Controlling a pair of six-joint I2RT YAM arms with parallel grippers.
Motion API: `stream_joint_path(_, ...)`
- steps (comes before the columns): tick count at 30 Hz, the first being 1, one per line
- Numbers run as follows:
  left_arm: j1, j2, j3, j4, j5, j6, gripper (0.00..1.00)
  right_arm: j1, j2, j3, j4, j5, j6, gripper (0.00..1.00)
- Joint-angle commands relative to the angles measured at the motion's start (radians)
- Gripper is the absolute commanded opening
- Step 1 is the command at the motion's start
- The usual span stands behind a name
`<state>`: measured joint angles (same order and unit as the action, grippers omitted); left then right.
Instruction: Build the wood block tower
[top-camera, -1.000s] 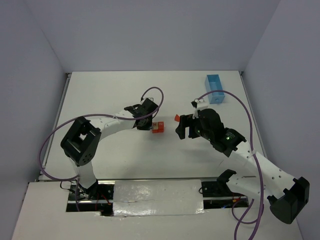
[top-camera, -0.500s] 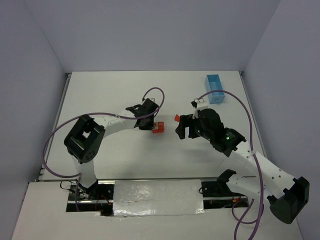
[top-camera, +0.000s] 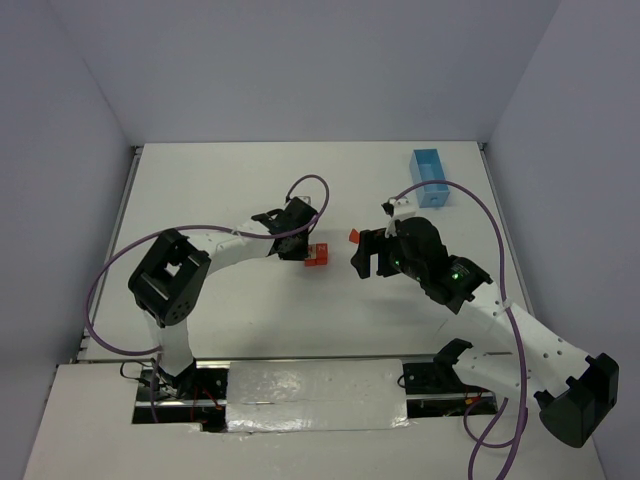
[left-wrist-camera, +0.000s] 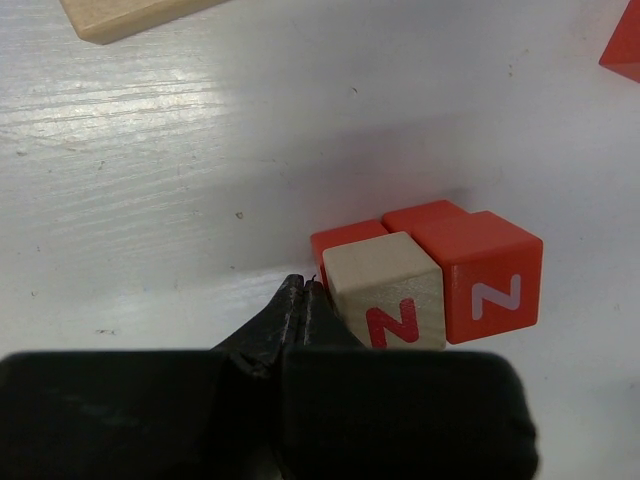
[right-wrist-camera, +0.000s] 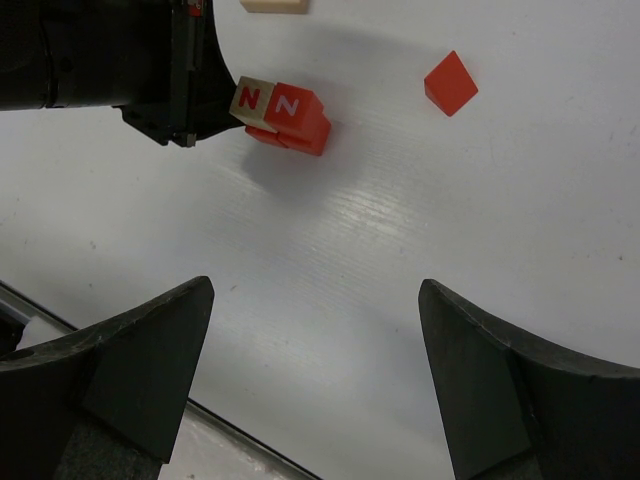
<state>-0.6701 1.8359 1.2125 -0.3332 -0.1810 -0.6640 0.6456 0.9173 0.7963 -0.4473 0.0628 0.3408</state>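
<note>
We have the block stack (top-camera: 316, 255) begun: a tan cube (left-wrist-camera: 385, 300) and a red cube (left-wrist-camera: 485, 282) sit side by side, touching, on red blocks beneath. The left gripper (left-wrist-camera: 304, 296) has its jaws pressed together with nothing between them. Its tip is just beside the tan cube on the stack's left. We judge it is set there to nudge or square that cube, though we cannot tell whether it touches. The right gripper (right-wrist-camera: 315, 340) hangs to the right of the stack with jaws spread wide and empty, likely ready for the next piece. A loose red block (right-wrist-camera: 451, 82) lies near the stack on that side, and a flat tan piece (left-wrist-camera: 125, 14) is also near. The blue tray (top-camera: 430, 178) stands well apart from the stack, and we cannot tell what it holds.
</note>
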Motion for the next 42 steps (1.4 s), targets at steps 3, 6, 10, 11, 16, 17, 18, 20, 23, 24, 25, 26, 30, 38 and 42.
stream_joint_path(3, 0.003, 0.008, 0.001, 0.02, 0.011, -0.02, 0.0, 0.008, -0.003, 0.001, 0.055, -0.004, -0.016, 0.91)
stream_joint_path(6, 0.004, 0.01, 0.001, 0.022, 0.012, -0.022, 0.0, 0.008, -0.001, 0.001, 0.055, -0.004, -0.016, 0.91)
stream_joint_path(10, 0.004, 0.013, 0.002, 0.023, 0.018, -0.022, 0.0, 0.008, -0.001, 0.001, 0.053, -0.003, -0.016, 0.91)
stream_joint_path(11, 0.004, 0.013, 0.002, 0.023, 0.018, -0.022, 0.0, 0.008, -0.001, 0.001, 0.053, -0.003, -0.016, 0.91)
stream_joint_path(16, 0.003, 0.01, -0.001, 0.025, 0.021, -0.023, 0.0, 0.008, -0.001, 0.001, 0.053, -0.003, -0.016, 0.91)
stream_joint_path(17, 0.003, 0.01, -0.001, 0.022, 0.015, -0.026, 0.0, 0.009, -0.001, 0.001, 0.053, -0.003, -0.016, 0.91)
stream_joint_path(18, 0.003, 0.008, -0.002, 0.022, 0.017, -0.026, 0.0, 0.009, 0.0, 0.001, 0.053, -0.003, -0.016, 0.91)
stream_joint_path(20, 0.003, 0.003, -0.007, 0.025, 0.021, -0.026, 0.0, 0.008, -0.001, 0.001, 0.055, -0.003, -0.016, 0.91)
stream_joint_path(23, 0.003, 0.0, -0.007, 0.025, 0.023, -0.029, 0.0, 0.009, -0.001, 0.001, 0.053, -0.001, -0.016, 0.91)
stream_joint_path(24, 0.003, 0.002, -0.007, 0.025, 0.023, -0.028, 0.0, 0.008, -0.003, 0.001, 0.053, -0.001, -0.016, 0.91)
stream_joint_path(25, 0.003, 0.002, -0.005, 0.025, 0.023, -0.028, 0.0, 0.008, -0.003, 0.001, 0.052, -0.001, -0.016, 0.91)
stream_joint_path(26, 0.003, 0.002, -0.005, 0.026, 0.026, -0.028, 0.0, 0.008, -0.005, 0.001, 0.055, -0.001, -0.016, 0.91)
stream_joint_path(30, 0.003, 0.003, -0.005, 0.025, 0.028, -0.031, 0.0, 0.009, -0.003, 0.001, 0.053, -0.003, -0.016, 0.91)
stream_joint_path(38, 0.004, -0.007, 0.005, -0.045, -0.058, -0.065, 0.0, 0.009, -0.003, 0.001, 0.055, -0.004, -0.016, 0.91)
stream_joint_path(42, 0.004, -0.053, 0.007, -0.095, -0.143, -0.098, 0.0, 0.009, -0.001, 0.001, 0.055, -0.003, -0.016, 0.91)
